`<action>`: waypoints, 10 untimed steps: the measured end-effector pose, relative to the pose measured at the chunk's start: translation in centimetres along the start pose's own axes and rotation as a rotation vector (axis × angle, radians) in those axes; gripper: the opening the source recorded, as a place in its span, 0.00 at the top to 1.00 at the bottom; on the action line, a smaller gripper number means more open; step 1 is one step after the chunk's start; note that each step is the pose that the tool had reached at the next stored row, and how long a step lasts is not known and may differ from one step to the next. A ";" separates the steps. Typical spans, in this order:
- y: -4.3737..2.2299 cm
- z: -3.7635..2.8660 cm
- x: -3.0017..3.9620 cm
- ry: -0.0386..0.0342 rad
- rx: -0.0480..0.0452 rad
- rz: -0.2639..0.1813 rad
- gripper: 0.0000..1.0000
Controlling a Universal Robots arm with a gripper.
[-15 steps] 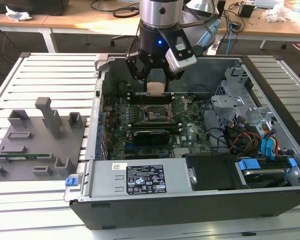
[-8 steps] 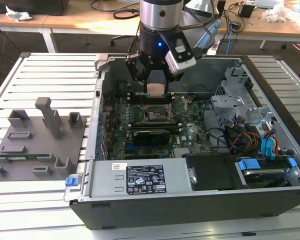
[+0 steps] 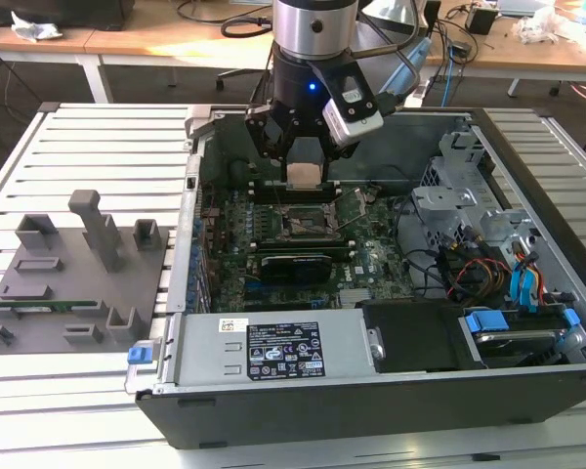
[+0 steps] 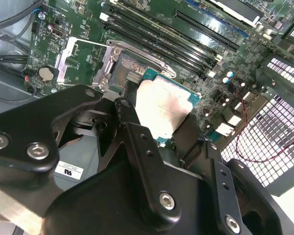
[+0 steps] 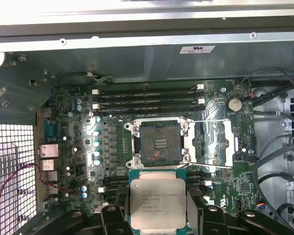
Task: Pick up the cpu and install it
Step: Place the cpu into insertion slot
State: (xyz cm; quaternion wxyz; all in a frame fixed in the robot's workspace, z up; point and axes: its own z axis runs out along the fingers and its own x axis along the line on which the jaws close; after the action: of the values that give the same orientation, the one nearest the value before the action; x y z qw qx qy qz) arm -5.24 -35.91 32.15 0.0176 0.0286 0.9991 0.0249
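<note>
Holders (image 3: 103,230) on a grey tray (image 3: 73,283) stand at the exterior view's left, close beside the open computer case (image 3: 273,401) in the middle. There the gripper (image 3: 304,172) pinches the cpu (image 3: 304,178) by two opposite edges, level, above the open socket (image 3: 308,223) and not touching it. Seating it well, I judge, means squaring its edges with the socket's sides and keeping it flat, as a tilt could damage the socket.

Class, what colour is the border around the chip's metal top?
Green on the cpu; clearest in the first wrist view.
</note>
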 end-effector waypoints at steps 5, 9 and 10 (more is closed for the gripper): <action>-0.03 0.49 0.02 0.0000 -0.0001 0.000 0.45; -0.04 0.80 0.03 0.0001 0.0003 0.000 0.45; -0.05 0.96 0.03 0.0000 0.0007 0.000 0.45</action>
State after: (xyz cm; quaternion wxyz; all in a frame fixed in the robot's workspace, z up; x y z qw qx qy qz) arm -5.24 -35.91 31.19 0.0176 0.0286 0.9991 0.0245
